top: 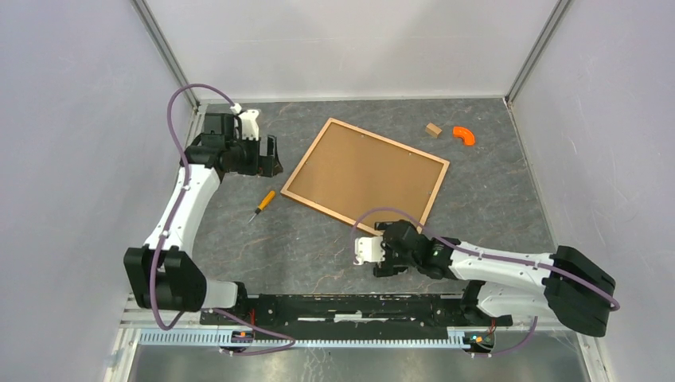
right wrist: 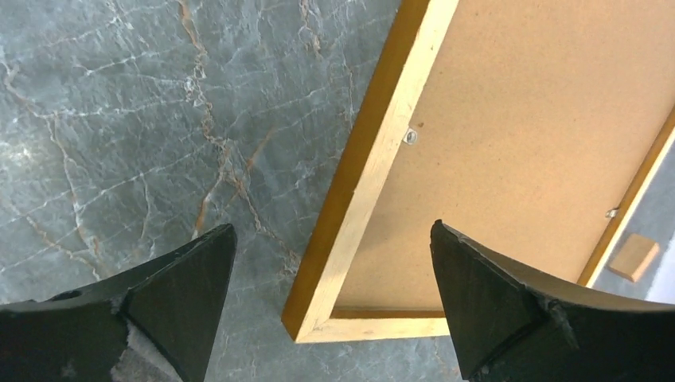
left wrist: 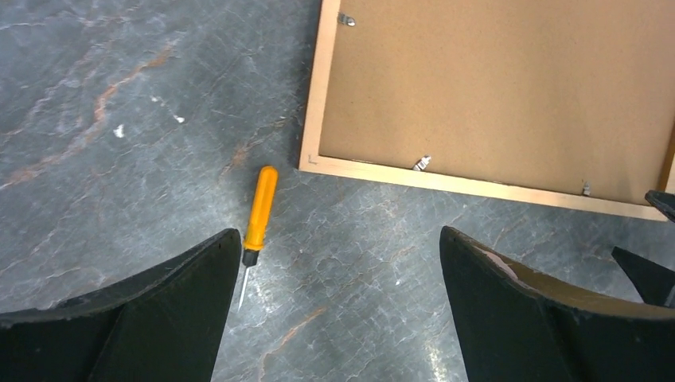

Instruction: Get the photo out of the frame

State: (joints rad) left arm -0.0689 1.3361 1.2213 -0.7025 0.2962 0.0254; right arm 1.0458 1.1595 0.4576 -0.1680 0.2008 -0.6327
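On the table [top: 493, 199], the frame [top: 307, 157] lay face down and skewed, with the backing board [top: 364, 171] up and seated inside the wooden border. The photo wasn't visible anywhere. Presumably it sat under that board, inside the frame, but that's judged, not seen.

Left gripper [left wrist: 339, 235] hovered just off the frame's left corner, jaws wide, nothing in them. Right gripper [right wrist: 331, 229] hung over the frame's near corner, jaws also spread and empty. Neither touched the frame, as far as I could tell.

Handling guess: the frame looked stiff and fairly light with a thin border, so it would likely slide on the table if pushed from one side. Pin one edge first. The backing board looked like thin fibreboard, held by small metal tabs [left wrist: 421, 163] along the frame's inner edge. Those probably need bending or turning first. The orange screwdriver [left wrist: 259, 203] just beside the frame's left corner seemed the tool for that. The photo should be thin paper that creases easily, so take it by an edge once the board's out.

Hard to read: the full tab count, whether any tab was already clear, and whether there was glass underneath. Wrist views cropped most of the frame. A wooden block [top: 433, 130] and an orange curved piece [top: 464, 136] sat beyond the frame's far-right corner, purpose unclear.
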